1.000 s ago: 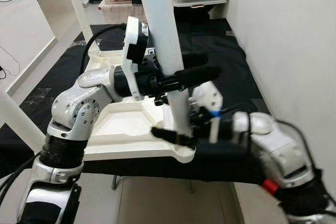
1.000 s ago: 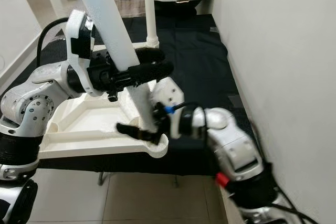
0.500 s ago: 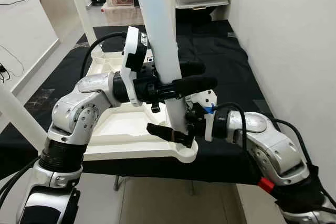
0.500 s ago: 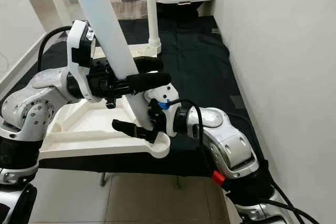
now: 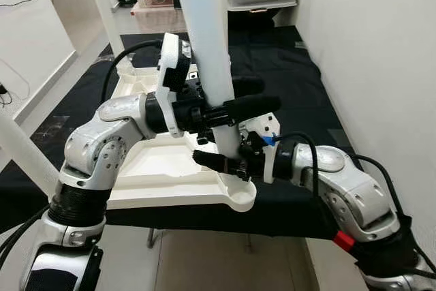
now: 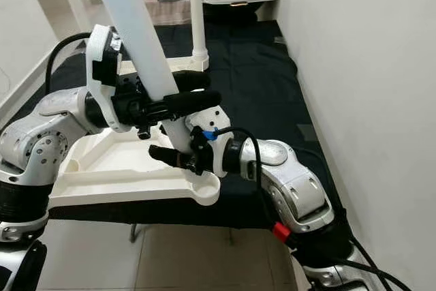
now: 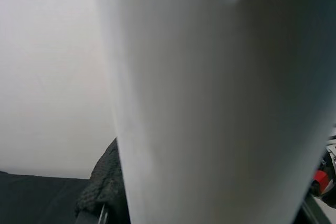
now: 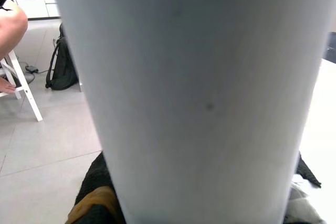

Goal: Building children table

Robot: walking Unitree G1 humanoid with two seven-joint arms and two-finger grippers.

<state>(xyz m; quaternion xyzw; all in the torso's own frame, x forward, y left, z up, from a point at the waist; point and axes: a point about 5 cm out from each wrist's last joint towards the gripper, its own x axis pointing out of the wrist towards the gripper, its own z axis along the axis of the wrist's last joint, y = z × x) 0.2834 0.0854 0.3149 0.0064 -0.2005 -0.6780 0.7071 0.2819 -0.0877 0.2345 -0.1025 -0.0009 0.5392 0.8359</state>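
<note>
Both jaws clamp table leg (image 5: 216,80).

Leg (image 5: 208,46) at tabletop (image 5: 163,168) corner is hemmed by both claws: left claw (image 5: 248,97) higher, right claw (image 5: 221,161) just above the corner. Tabletop's inner tray is left open. Wall (image 5: 368,66) crowds the right side; black mat (image 5: 286,66) lies open between. A second leg (image 6: 196,11) stands behind.
</note>
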